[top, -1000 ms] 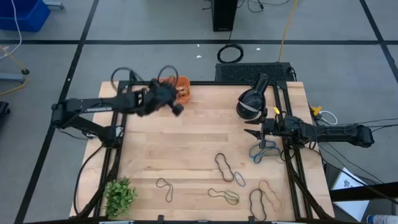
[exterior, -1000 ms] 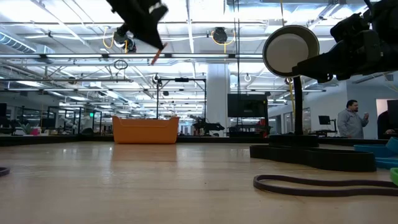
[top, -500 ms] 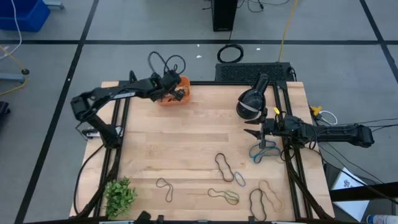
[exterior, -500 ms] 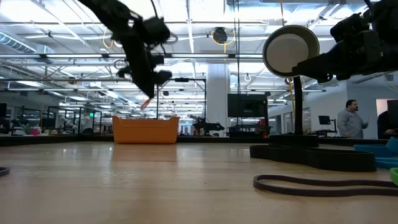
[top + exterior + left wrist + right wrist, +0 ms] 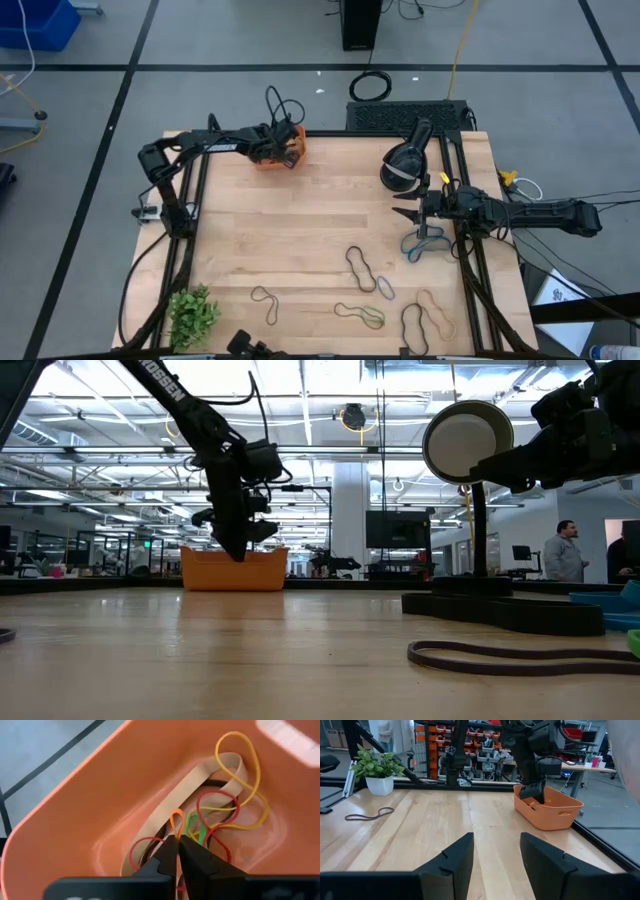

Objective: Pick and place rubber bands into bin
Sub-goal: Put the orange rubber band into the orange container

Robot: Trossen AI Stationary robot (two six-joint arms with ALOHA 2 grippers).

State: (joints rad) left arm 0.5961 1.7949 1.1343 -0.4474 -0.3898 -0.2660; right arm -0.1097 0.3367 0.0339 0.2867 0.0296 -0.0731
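left gripper (image 5: 178,851) lowered inside the orange bin (image 5: 283,158), which sits at the far left edge of the tabletop (image 5: 320,230); in the left wrist view its fingers (image 5: 162,857) stand almost together with a thin slit between them, and an orange rubber band (image 5: 175,817) loops up from the tips, though whether it is pinched or just lying there cannot be told. around the tips, on the bin floor, lie a wide tan band (image 5: 200,775), a yellow band (image 5: 247,780), red bands (image 5: 217,810) and a green band (image 5: 192,822).

right gripper (image 5: 405,212) hovers over the right side of the tabletop, fingers spread apart with nothing between them; a blue band (image 5: 420,243) lies just beside and nearer than it. a desk lamp (image 5: 402,165) stands just beyond it.

loose bands remain along the near edge: a dark one (image 5: 360,268), a tan one (image 5: 436,312), a black one (image 5: 412,328), a green-tinged one (image 5: 360,315) and a thin dark one (image 5: 265,303) near the potted plant (image 5: 192,315) at the near left corner. the middle of the tabletop between bin and these bands is bare wood.
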